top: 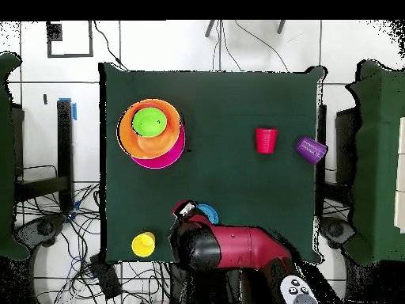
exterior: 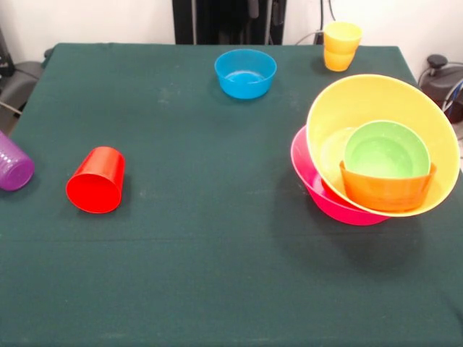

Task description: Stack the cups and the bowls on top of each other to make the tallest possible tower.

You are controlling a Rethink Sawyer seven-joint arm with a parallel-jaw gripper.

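Note:
The tower stands tilted at the table's right: a pink bowl (exterior: 318, 184) holds a large yellow-orange bowl (exterior: 383, 101), with a small orange bowl (exterior: 387, 191) and a green bowl (exterior: 385, 150) inside. It also shows in the overhead view (top: 150, 131). A blue bowl (exterior: 245, 73) sits upright and alone at the far middle. A yellow cup (exterior: 342, 34) is nested in an orange cup (exterior: 338, 61) at the far right. A red cup (exterior: 96, 180) and a purple cup (exterior: 13, 163) lie on their sides at the left. The gripper (top: 183, 210) shows only overhead, beside the blue bowl (top: 210, 212).
The red and black arm (top: 233, 249) reaches in over the table's robot-side edge. The dark green tablecloth (exterior: 217, 253) covers the table. Cables and equipment lie on the floor around it.

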